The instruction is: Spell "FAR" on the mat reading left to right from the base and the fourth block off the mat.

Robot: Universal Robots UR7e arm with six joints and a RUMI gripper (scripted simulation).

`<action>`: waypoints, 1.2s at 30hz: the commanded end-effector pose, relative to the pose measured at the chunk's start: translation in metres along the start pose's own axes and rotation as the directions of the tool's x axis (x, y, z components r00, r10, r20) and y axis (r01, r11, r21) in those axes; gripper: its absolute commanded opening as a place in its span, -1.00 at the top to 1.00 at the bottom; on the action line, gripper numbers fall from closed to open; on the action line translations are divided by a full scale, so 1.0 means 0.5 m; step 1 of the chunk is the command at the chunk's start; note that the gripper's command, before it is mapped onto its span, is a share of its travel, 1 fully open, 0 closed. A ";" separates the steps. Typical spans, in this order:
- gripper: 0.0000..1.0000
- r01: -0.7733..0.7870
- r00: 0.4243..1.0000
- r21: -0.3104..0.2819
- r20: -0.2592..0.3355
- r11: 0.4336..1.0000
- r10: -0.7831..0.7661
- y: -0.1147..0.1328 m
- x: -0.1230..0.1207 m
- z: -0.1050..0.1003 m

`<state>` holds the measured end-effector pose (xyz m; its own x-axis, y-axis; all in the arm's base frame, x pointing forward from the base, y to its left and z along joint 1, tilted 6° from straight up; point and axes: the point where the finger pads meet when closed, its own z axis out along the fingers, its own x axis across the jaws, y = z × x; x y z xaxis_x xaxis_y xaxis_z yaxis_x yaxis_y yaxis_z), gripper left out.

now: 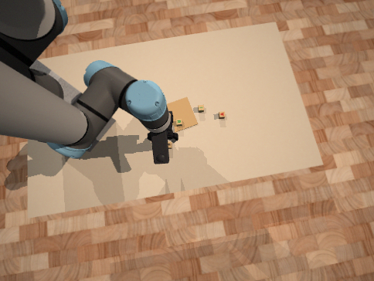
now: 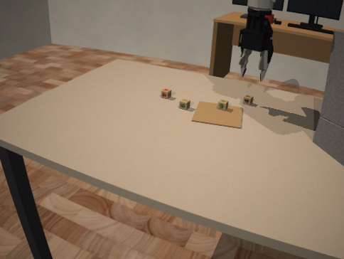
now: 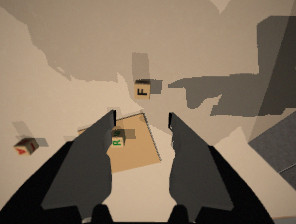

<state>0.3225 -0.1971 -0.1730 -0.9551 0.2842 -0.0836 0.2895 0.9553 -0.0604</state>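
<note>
The claw (image 2: 254, 73) hangs partly closed and empty above the bench (image 2: 106, 142). A green "R" block (image 3: 117, 138) sits on the mat (image 3: 137, 150). Beyond the mat's edge stands a black "F" block (image 3: 143, 90).

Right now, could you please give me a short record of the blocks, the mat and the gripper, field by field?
mat: flat tan square mat on the beige table
on mat: small wooden cube with green R, near one edge
off mat: wooden cube with black F; wooden cube with a green letter; wooden cube with a red letter
gripper: black two-jaw gripper, high above the table, jaws partly closed, holding nothing
row: not started
</note>
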 end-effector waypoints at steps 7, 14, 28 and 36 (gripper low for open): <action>0.26 0.000 1.000 0.000 0.001 1.000 0.000 0.000 -0.001 -0.001; 0.26 0.000 1.000 0.000 0.001 1.000 0.000 0.000 -0.001 -0.001; 0.26 0.000 1.000 0.001 0.001 1.000 0.000 0.000 -0.001 0.004; 0.26 0.000 1.000 0.001 0.001 1.000 0.000 0.000 -0.001 0.014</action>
<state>0.3229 -0.1976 -0.1774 -0.9551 0.2843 -0.0836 0.2897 0.9552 -0.0610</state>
